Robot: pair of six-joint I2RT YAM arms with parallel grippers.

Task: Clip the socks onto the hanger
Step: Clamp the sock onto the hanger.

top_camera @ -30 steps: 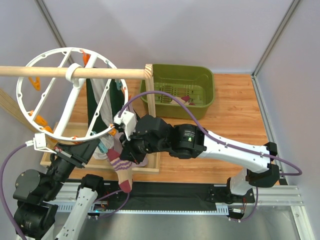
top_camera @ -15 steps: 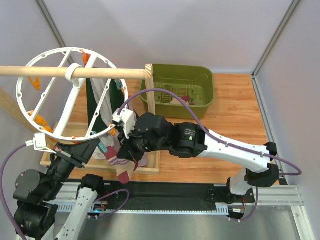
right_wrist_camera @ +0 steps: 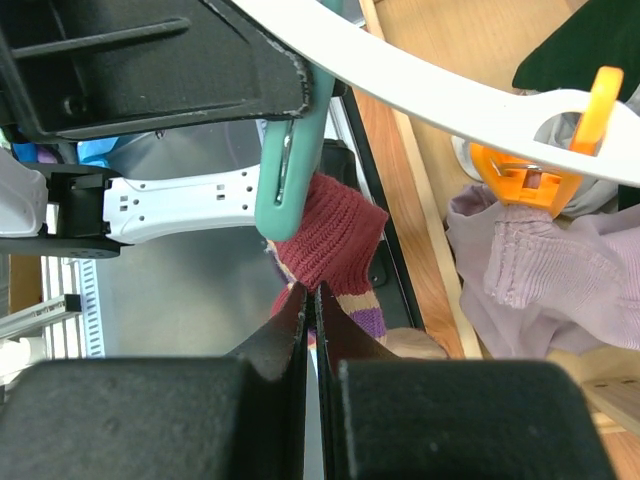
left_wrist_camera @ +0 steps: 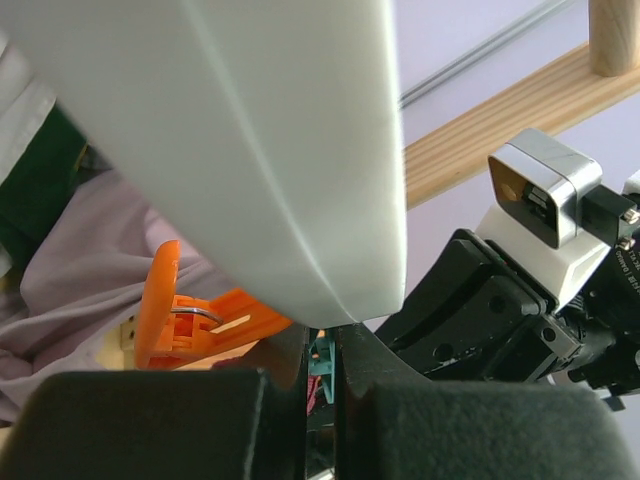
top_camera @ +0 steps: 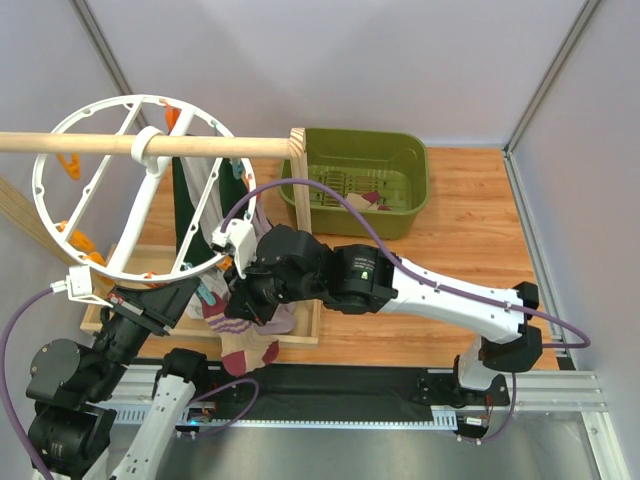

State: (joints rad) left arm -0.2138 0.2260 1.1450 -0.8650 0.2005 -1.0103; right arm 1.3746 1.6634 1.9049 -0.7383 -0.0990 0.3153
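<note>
The white wheel-shaped hanger (top_camera: 95,105) hangs on a wooden rod at the left. My left gripper (top_camera: 193,299) is at its lower rim and shut on a teal clip (left_wrist_camera: 322,357), just under the white rim (left_wrist_camera: 280,150). My right gripper (top_camera: 236,317) is shut on the maroon cuff of a striped sock (top_camera: 248,350). In the right wrist view the sock (right_wrist_camera: 335,245) sits right below the teal clip (right_wrist_camera: 290,150), touching or nearly touching its tip. The right gripper (right_wrist_camera: 311,295) pinches the cuff from below. Another sock (top_camera: 370,197) lies in the green bin.
An orange clip (right_wrist_camera: 535,165) on the rim holds a mauve garment (right_wrist_camera: 560,270). A dark green and white garment (top_camera: 195,205) hangs from the hanger. The wooden rod (top_camera: 220,146) and frame base (top_camera: 300,335) stand at the left. A green bin (top_camera: 400,150) sits behind.
My right gripper has moved left toward the teal clip, carrying the sock. The sock now hangs spread out below the hanger rim. The left arm has stayed still.
</note>
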